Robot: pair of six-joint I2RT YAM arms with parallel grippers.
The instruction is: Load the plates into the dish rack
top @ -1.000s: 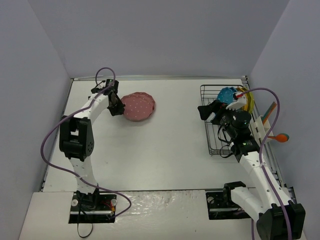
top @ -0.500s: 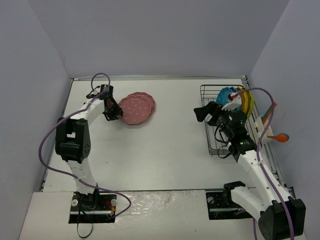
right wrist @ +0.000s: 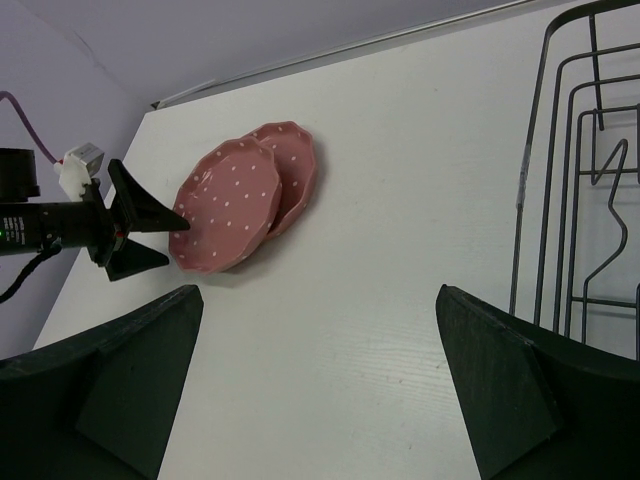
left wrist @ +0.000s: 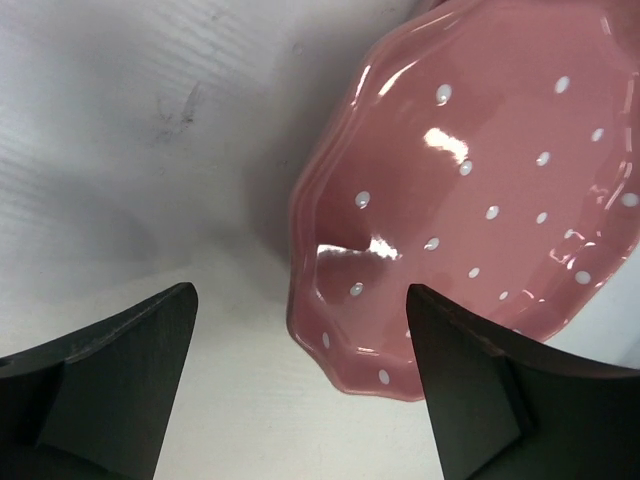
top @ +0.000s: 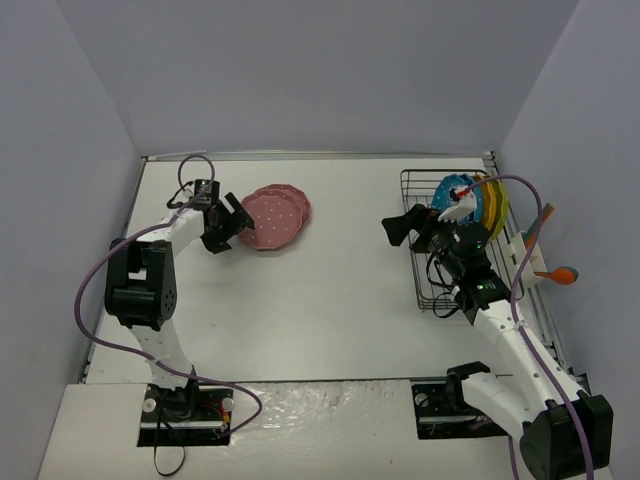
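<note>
Toward the far left of the table (top: 330,300), I am lining my left gripper (top: 238,226) up on the rim of the top pink plate (left wrist: 470,200), which is leaning on a second pink plate (top: 295,203); its jaws are standing wide, holding nothing; next, I judge, they must straddle that raised rim and close. Since a second ago the two plates are sitting offset rather than stacked; my right gripper (top: 393,230), open and empty, has drawn left from the dish rack (top: 425,290), where a blue plate (top: 452,187) is already standing.
</note>
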